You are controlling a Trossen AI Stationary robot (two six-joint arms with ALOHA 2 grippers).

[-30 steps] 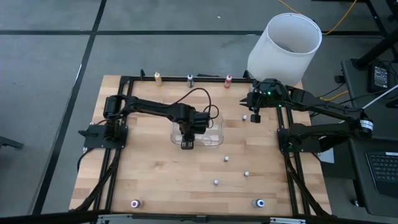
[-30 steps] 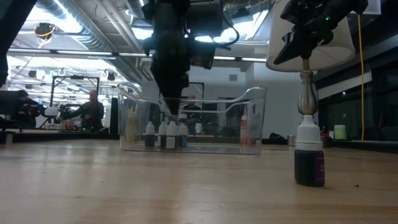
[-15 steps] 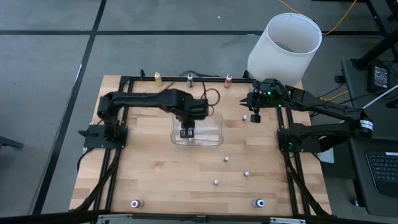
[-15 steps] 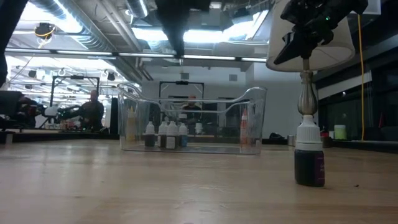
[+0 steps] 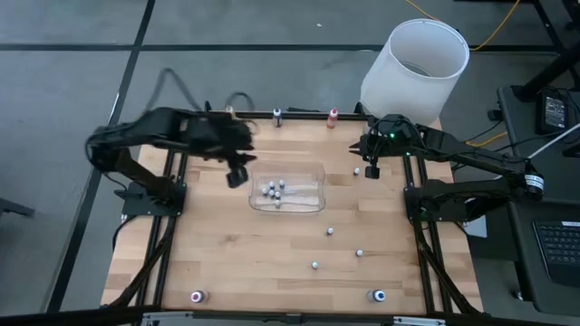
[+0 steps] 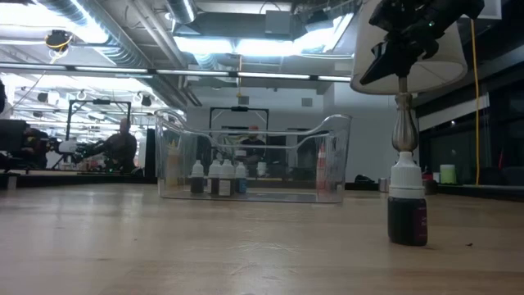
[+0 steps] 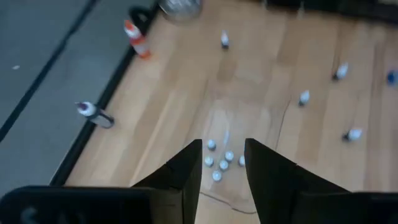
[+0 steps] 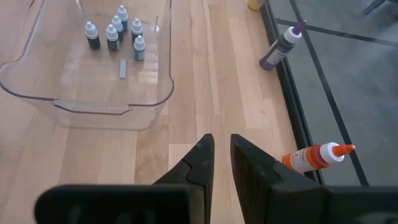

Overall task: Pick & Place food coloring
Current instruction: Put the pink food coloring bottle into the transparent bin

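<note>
Several food coloring bottles (image 5: 273, 190) with pale caps stand grouped in a clear tub (image 5: 308, 201) at mid-table; they also show in the left wrist view (image 7: 222, 163) and the right wrist view (image 8: 115, 31). A few more stand loose on the wood (image 5: 331, 232) (image 5: 360, 253) (image 5: 314, 265). My left gripper (image 5: 237, 172) hangs high, left of the tub, open and empty, slanting down toward it (image 7: 224, 165). My right gripper (image 5: 372, 167) waits at the far right, its fingers a narrow gap apart with nothing between them (image 8: 222, 155).
Bigger bottles stand or lie along the far frame: yellow (image 5: 230, 112), dark (image 5: 277, 115), red (image 5: 333, 118). A white cylinder bin (image 5: 417, 63) stands off the far right corner. Two bottles stand near the front edge (image 5: 197, 296) (image 5: 379, 295); a loose food coloring bottle looms in the low view (image 6: 407, 209).
My left gripper has risen out of the tub and drawn back toward the table's left edge, tipping from pointing down to a slant. Its finger gap looks unchanged. The bottles in the tub stand where they were.
</note>
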